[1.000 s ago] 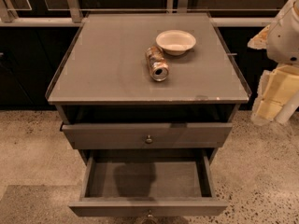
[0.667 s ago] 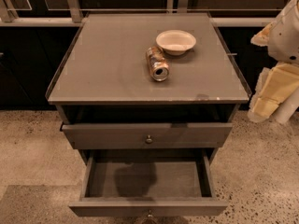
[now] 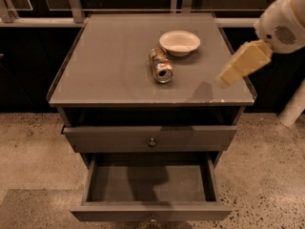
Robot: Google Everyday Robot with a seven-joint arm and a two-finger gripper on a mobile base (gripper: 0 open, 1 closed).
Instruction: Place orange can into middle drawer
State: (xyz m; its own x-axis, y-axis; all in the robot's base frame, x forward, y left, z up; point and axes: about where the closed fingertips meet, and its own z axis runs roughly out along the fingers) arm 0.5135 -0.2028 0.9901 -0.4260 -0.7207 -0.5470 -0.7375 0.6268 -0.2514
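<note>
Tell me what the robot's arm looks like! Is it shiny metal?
No, not shiny metal. The arm is a smooth, rounded white shell with a round patch of little vent holes. The end effector, at the right above the cabinet top, is blocky and pale cream-yellow, narrowing toward its tip. No cables or writing show.

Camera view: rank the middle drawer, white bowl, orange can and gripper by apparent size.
1. middle drawer, pulled open, by far the largest.
2. gripper, over the cabinet top's right edge, clearly bigger than the bowl.
3. white bowl, on the cabinet top.
4. orange can, lying on its side, smallest.
</note>
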